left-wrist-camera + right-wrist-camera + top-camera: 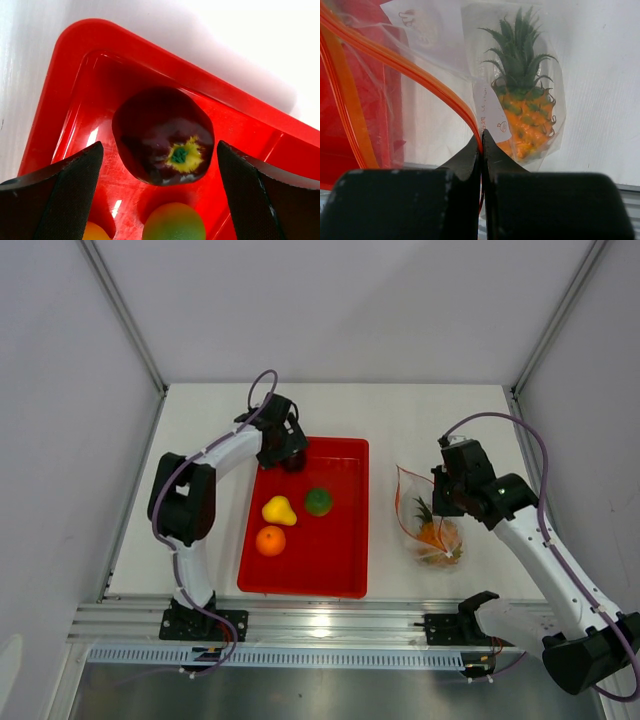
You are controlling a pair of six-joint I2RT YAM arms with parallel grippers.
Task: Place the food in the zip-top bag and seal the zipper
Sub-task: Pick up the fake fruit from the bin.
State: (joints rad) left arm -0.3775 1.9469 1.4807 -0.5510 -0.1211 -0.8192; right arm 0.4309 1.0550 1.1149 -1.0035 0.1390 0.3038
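Note:
In the red tray (pixel 345 560) lie a yellow pear (pixel 279 510), an orange (pixel 270 541), a green round fruit (pixel 318 501) and, at the far left corner, a dark red round fruit (pixel 162 135). My left gripper (pixel 160 195) hangs open over that dark red fruit, one finger on each side, not touching it. The clear zip-top bag (pixel 430 525) lies right of the tray with the pineapple (pixel 525 107) inside. My right gripper (pixel 481 145) is shut on the bag's red-orange zipper (pixel 420 75) strip, holding the mouth up.
The tray's far rim (pixel 150 55) runs just beyond the dark red fruit, with white table past it. Grey walls and metal frame posts (pixel 125 315) enclose the table on both sides. An aluminium rail (pixel 320 625) carries both arm bases at the near edge.

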